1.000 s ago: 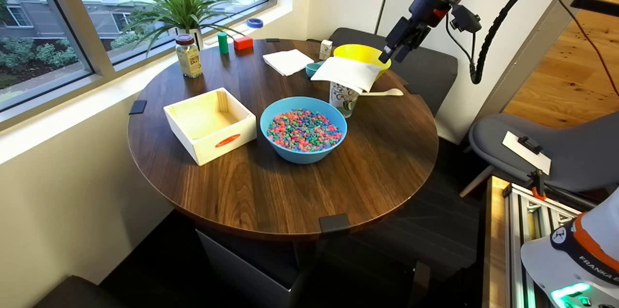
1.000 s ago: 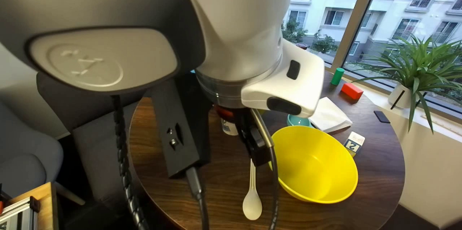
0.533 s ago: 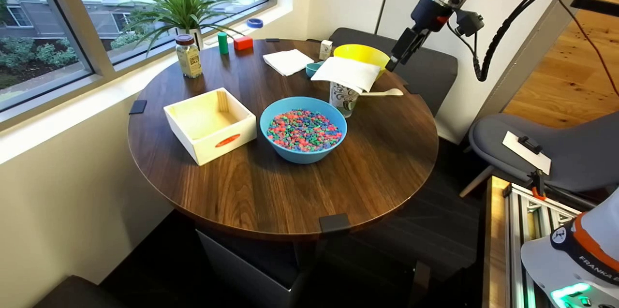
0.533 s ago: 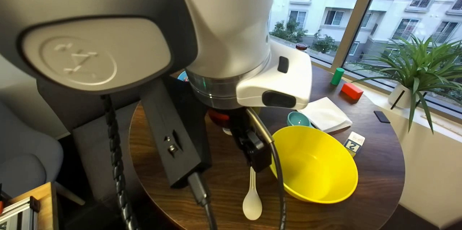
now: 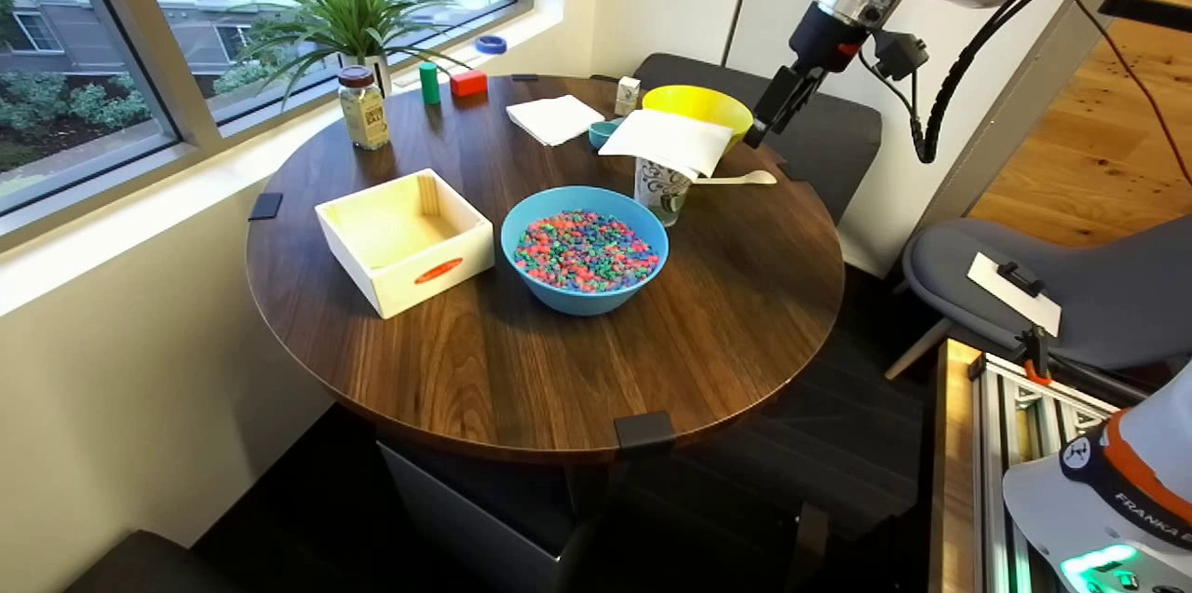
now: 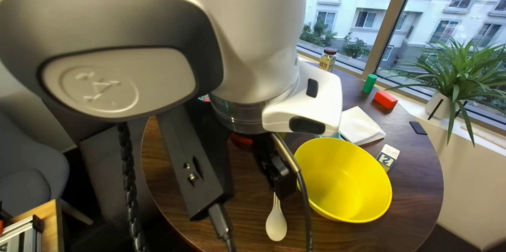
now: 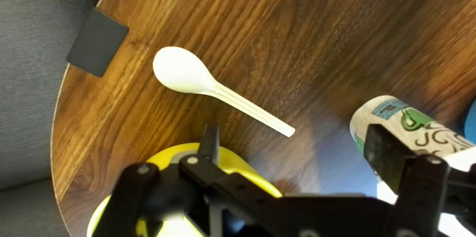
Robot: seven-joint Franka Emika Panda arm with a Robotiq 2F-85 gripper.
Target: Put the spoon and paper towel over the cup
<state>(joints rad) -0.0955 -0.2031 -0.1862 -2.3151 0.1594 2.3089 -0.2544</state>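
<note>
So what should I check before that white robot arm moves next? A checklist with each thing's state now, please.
1. Square white paper towel lying over the patterned paper cup: ok.
2. Cup upright on the round brown wood-grained table: ok.
3. Pale cream, long-handled spoon also over the cup: not ok; it lies on the table, so grasping it is probably next.
4. Black two-jawed gripper open and empty: ok; its jaws stand wide apart.
5. Gripper down at the spoon: not ok; it hangs above the table.
6. Jaws clear of the round yellow bowl on the way down: cannot tell; one overlaps it in the wrist view.
</note>
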